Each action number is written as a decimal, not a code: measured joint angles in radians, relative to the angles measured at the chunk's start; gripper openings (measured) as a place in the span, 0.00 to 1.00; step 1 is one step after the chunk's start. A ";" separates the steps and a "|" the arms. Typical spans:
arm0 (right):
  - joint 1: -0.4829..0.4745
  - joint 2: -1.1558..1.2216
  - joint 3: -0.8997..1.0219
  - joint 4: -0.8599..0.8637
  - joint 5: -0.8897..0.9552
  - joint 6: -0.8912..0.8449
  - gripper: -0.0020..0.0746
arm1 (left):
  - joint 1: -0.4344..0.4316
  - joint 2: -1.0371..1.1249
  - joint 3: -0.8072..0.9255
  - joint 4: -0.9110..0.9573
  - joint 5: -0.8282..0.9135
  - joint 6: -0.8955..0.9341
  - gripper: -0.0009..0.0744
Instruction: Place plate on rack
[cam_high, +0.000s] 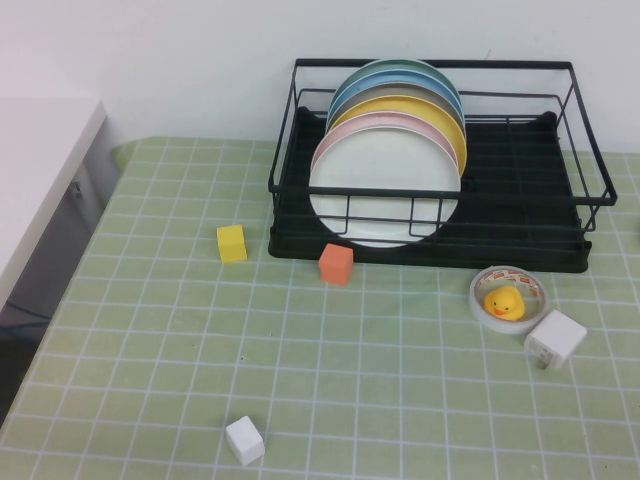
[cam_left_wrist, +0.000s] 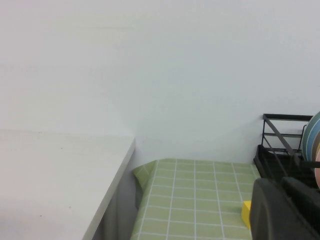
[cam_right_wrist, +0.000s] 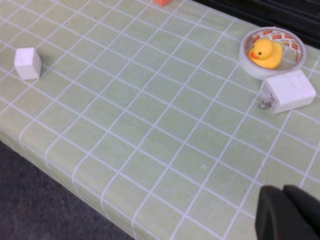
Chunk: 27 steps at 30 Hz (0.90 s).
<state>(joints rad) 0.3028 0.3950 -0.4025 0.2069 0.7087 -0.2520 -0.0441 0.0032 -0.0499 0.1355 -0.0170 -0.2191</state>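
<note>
The pale mint-white plate (cam_high: 385, 172) stands upright at the front of the black wire rack (cam_high: 430, 64), leaning against a pink plate (cam_high: 343, 131), a yellow plate (cam_high: 442, 116) and bluish plates behind it. Neither arm shows in the high view. My left gripper (cam_left_wrist: 282, 187) is shut and empty; it hangs left of the rack (cam_left_wrist: 280, 135), well apart from it. My right gripper (cam_right_wrist: 284, 192) is shut and empty above the table's near right part, away from the rack.
On the green checked cloth lie a yellow cube (cam_high: 231, 243), an orange cube (cam_high: 336, 263), a white cube (cam_high: 245, 440), a tape roll holding a rubber duck (cam_high: 507, 298) and a white charger (cam_high: 555, 339). A white table (cam_high: 40, 170) stands at the left.
</note>
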 joint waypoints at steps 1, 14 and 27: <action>0.000 0.000 0.000 0.000 0.000 0.000 0.03 | 0.000 -0.002 0.000 0.000 0.000 0.000 0.01; 0.000 0.000 0.000 0.000 0.000 0.000 0.03 | 0.000 -0.013 0.000 0.000 0.008 0.000 0.01; 0.000 0.000 0.000 0.000 0.000 0.000 0.03 | 0.040 0.084 0.000 0.000 0.008 0.000 0.01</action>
<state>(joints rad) 0.3028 0.3950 -0.4025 0.2069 0.7087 -0.2520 -0.0038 0.0870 -0.0499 0.1355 -0.0093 -0.2191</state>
